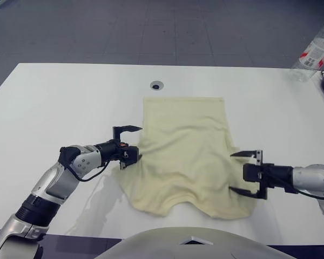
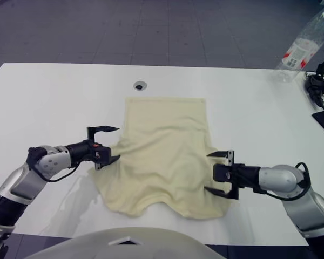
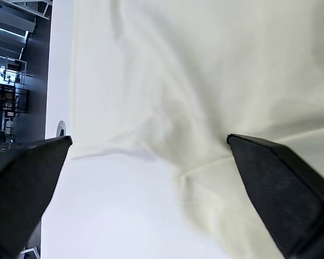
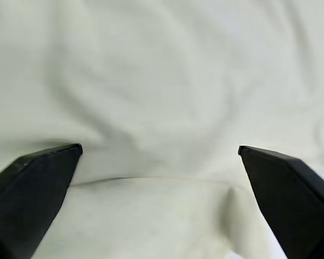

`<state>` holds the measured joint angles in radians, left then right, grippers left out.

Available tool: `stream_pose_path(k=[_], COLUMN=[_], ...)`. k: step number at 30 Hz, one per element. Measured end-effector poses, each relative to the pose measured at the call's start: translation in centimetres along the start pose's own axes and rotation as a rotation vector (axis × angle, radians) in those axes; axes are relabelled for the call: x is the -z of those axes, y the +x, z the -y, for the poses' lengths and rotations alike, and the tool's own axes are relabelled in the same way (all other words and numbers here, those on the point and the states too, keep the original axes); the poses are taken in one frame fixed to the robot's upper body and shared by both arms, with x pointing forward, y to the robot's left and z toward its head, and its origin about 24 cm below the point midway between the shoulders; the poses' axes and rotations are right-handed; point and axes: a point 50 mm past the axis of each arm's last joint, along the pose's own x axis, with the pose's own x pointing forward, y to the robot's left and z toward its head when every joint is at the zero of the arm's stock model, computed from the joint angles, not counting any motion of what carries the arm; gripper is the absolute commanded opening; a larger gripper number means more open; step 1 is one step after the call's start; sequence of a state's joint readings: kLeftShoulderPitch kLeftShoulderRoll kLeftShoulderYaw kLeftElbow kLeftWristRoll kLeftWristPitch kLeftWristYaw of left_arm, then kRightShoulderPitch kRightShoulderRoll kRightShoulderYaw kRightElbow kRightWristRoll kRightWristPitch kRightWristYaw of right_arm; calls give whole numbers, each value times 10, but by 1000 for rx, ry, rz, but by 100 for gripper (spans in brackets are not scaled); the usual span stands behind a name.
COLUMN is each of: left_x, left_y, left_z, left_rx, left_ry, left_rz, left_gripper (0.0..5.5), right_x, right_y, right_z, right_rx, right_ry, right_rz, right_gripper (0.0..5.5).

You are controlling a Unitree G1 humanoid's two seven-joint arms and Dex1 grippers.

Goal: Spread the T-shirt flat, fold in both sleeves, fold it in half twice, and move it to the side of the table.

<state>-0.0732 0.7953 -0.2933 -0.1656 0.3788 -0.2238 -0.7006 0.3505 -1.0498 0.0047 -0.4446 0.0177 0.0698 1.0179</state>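
One T-shirt [image 1: 183, 151] lies rumpled on the worktop [image 1: 70, 102] between two hands: left hand [image 1: 139, 142] and right hand [image 1: 232, 171], both wide open, empty, at its edges. Head view adds one bottle [image 1: 313, 54] far beyond the right hand.

T-shirt [image 1: 183, 156] on table [image 1: 54, 102], left gripper [image 1: 139, 142] at its left, right gripper [image 1: 231, 171] right

the two head eyes look down from behind the left gripper [image 1: 139, 142] and right gripper [image 1: 231, 171], sharing the whole table [image 1: 54, 97]. each wrist camera sits close behind its fingertips [image 3: 281, 183], facing the t-shirt [image 3: 205, 65] ahead.
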Motion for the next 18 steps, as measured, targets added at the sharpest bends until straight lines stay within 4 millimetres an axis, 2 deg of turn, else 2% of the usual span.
stream_pose_path(k=[2, 6, 18], left_x=[0, 1, -5], left_y=[0, 0, -4], left_z=[0, 1, 3], left_rx=[-7, -9, 1], left_ry=[5, 19, 0], left_rz=[1, 4, 64], left_gripper=[540, 540, 540], right_x=[-3, -8, -5], right_y=[1, 2, -13], right_z=[-2, -4, 3], right_rx=[-18, -34, -71], right_ry=[-49, -108, -6], right_rz=[-11, -29, -44], right_gripper=[520, 530, 530])
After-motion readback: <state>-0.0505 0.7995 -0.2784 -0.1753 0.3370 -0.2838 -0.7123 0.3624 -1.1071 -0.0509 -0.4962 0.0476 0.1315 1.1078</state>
